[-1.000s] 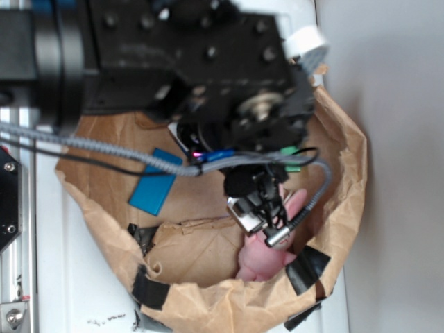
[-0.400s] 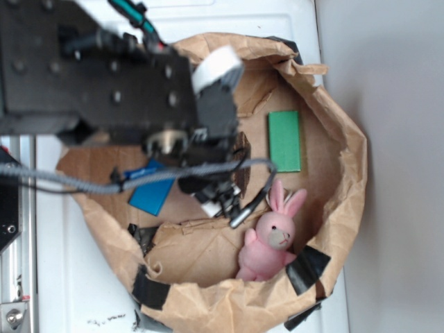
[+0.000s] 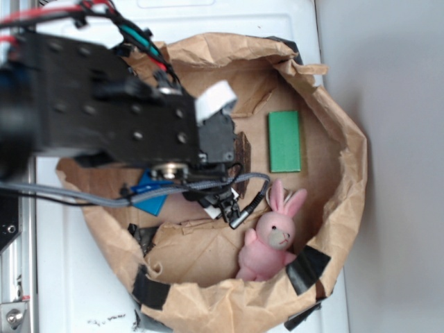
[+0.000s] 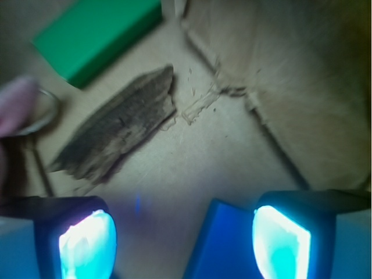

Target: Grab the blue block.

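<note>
- We are viewing a paper bag (image 3: 347, 173) lying open on a white desk (image 3: 62, 277), its floor carrying all the items.
- The gripper (image 4: 185, 241) is hovering with its jaws open, the two fingers (image 4: 87, 241) glowing cyan and spread apart.
- The blue block (image 3: 150, 195) is lying near the bag's left wall, partly under the arm (image 3: 104, 111); in the wrist view its corner (image 4: 224, 244) is sitting between the fingers.
- The green block (image 3: 285, 141), bark piece (image 4: 116, 131) and pink bunny (image 3: 272, 236) are resting apart from it.
</note>
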You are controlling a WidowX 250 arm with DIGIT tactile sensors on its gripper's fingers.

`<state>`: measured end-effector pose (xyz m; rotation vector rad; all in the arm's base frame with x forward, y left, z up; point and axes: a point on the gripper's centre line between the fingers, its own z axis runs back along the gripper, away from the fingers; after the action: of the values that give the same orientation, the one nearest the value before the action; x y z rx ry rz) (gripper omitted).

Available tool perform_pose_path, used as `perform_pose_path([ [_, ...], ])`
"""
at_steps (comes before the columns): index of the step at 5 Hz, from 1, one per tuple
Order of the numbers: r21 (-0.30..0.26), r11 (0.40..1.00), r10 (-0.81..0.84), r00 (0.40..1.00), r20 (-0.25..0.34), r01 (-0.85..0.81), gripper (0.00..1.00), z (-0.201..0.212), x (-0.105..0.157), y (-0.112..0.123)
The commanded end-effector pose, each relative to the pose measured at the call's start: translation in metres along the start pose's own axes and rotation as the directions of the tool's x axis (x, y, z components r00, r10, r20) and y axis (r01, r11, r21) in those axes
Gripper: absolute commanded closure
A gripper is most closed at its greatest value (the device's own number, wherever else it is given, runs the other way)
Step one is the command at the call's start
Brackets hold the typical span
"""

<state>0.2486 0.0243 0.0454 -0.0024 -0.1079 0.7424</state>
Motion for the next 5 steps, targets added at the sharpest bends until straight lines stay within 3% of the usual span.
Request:
perform_pose_path([
  [1, -0.052, 0.997, -0.055, 0.998, 0.006, 0.055, 0.00, -0.035, 0.024, 0.007],
  [2, -0.060, 0.998, -0.024, 1.000, 0.020, 0.025, 1.00, -0.029, 0.022, 0.006],
  [3, -0.060, 0.998, -0.005, 1.000, -0.008, 0.004, 1.00, -0.014, 0.019, 0.001],
  [5, -0.112, 0.993, 0.026, 0.998, -0.053, -0.032, 1.00, 0.054, 0.002, -0.023],
])
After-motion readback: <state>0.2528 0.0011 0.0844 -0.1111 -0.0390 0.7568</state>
